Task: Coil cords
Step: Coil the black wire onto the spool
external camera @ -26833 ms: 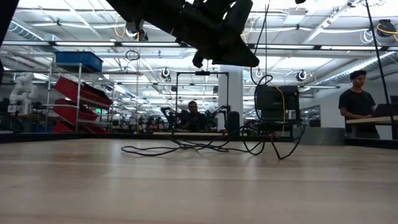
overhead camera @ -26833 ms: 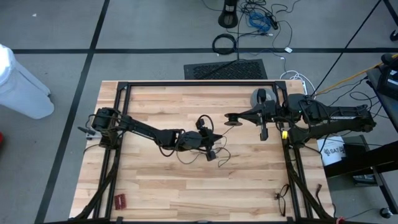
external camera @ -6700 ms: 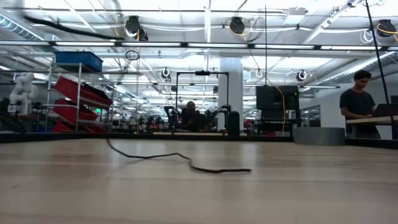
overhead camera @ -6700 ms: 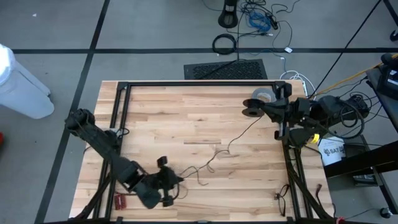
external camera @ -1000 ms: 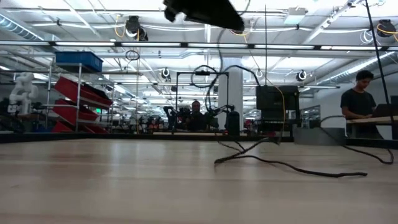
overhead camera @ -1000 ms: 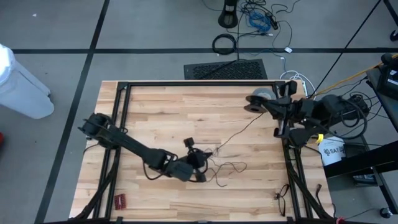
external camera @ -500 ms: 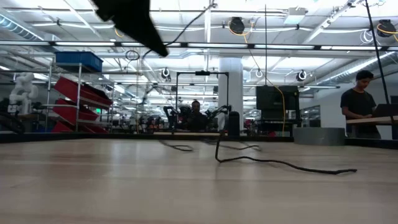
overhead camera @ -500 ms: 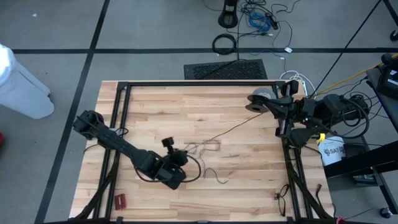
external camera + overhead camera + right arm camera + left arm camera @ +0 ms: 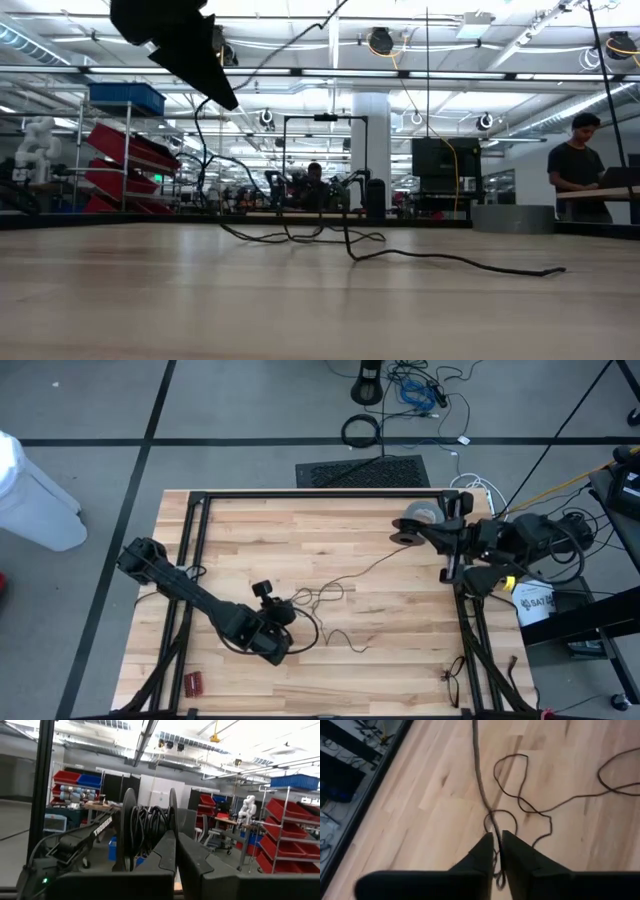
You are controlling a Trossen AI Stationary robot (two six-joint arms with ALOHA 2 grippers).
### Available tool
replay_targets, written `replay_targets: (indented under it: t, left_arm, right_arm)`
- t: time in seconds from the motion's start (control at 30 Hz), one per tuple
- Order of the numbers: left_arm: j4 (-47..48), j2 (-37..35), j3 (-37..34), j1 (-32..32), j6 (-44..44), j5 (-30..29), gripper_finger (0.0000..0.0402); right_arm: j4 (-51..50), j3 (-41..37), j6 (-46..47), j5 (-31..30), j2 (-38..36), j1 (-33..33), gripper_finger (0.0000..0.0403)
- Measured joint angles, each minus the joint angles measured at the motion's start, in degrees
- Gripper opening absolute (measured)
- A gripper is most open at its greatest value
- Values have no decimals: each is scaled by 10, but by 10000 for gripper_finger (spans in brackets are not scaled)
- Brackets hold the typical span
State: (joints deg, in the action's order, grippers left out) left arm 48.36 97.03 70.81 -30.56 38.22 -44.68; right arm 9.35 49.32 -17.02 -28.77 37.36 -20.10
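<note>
Near the table's (image 9: pixel 230 530) front left, the left gripper (image 9: pixel 496 840) pinched the cord (image 9: pixel 345 581) narrowly; the right gripper (image 9: pixel 175 836), shut, held the spool (image 9: pixel 405 532) by the back right corner. Loops wanted gentle, even feeding.

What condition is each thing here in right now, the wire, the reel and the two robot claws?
Cord: lying loose in tangled loops on the table, one end running up to the spool.
Spool: partly wound with black cord, lifted at the right gripper.
Left gripper: fingers nearly together, the cord passing between them.
Right gripper: shut, at the spool.
Grey tape roll: lying flat near the table's far right corner.
</note>
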Motion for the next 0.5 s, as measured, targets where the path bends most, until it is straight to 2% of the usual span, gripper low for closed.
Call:
replay_targets:
  t: [0.3, 0.5]
  left_arm:
    - [-7, -1, 0, 0, 4, 4, 173]
    - [-8, -2, 0, -2, 4, 6, 218]
  right_arm:
    - [-15, 0, 28, 1, 23, 0, 0]
    - [-18, 0, 42, 1, 46, 0, 0]
